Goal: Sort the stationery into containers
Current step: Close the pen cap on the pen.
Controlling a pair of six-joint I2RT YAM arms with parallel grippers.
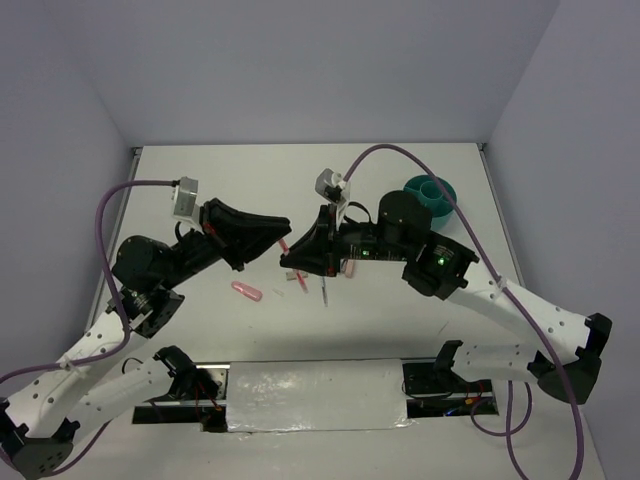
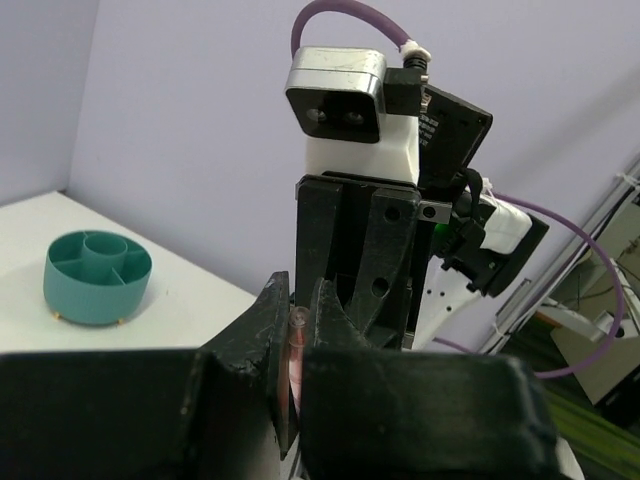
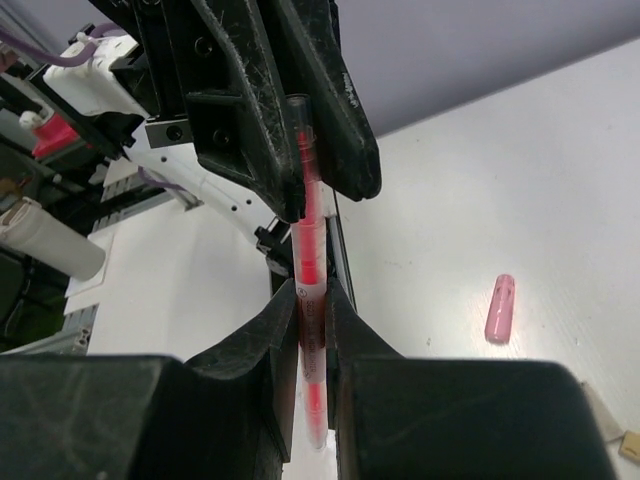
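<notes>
Both grippers are shut on the same thin pink pen (image 3: 310, 250), held above the table's middle. My right gripper (image 3: 313, 312) grips its barrel. My left gripper (image 2: 297, 312) pinches its other end (image 2: 294, 345), facing the right gripper (image 2: 355, 250). In the top view the two grippers meet tip to tip, left (image 1: 281, 243) and right (image 1: 292, 263). The teal organiser cup (image 1: 432, 195) stands at the far right and also shows in the left wrist view (image 2: 97, 277). A pink capsule (image 1: 246, 291) and a slim grey pen (image 1: 325, 291) lie on the table below the grippers.
The pink capsule also shows in the right wrist view (image 3: 499, 308), with a grey-tan block (image 3: 630, 447) at the frame's edge. Another small pink item (image 1: 349, 268) lies under the right arm. A white panel (image 1: 315, 395) lies at the near edge between the arm bases.
</notes>
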